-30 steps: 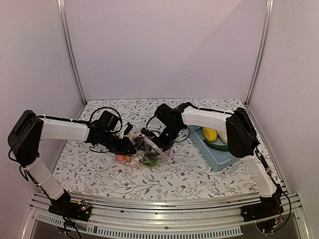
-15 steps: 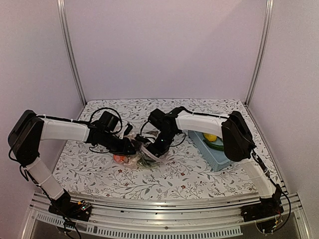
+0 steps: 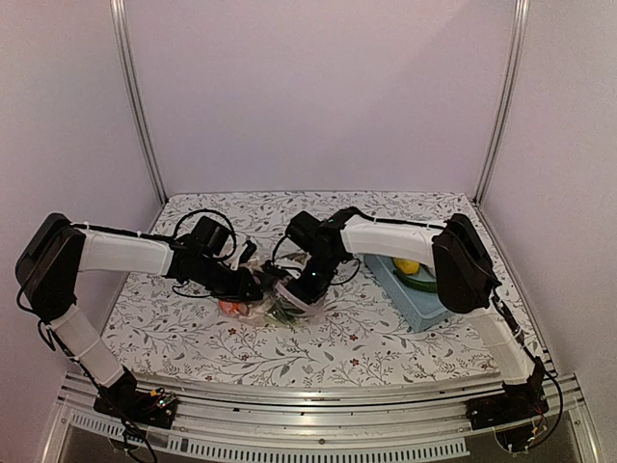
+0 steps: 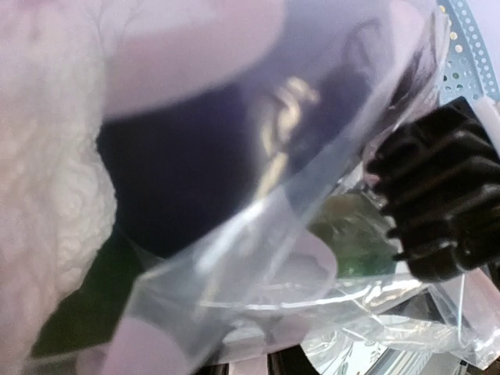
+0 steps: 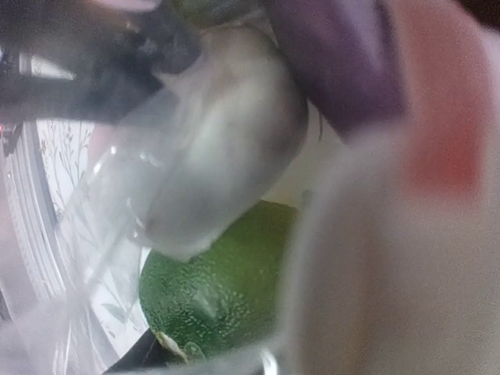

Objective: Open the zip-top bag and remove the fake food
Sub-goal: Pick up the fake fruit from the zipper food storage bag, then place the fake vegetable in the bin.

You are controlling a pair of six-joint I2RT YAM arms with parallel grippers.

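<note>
Now the left gripper (image 3: 253,284) and the right gripper (image 3: 303,286) meet at the clear, crinkly plastic zip-top bag (image 3: 273,305), one touching each side. The left is open a little and the right about halfway, but I cannot tell what either holds; the wrist views are blurry. Toy food pieces (image 3: 280,311) lie in the bag on the flowery cloth (image 3: 193,338): an orange one (image 3: 231,307), a bumpy green one (image 5: 219,289), a dark purple one (image 5: 336,62). To the right stands a light-blue slotted plastic basket (image 3: 421,309) holding a yellow toy (image 3: 407,265) and a green toy (image 3: 421,283).
</note>
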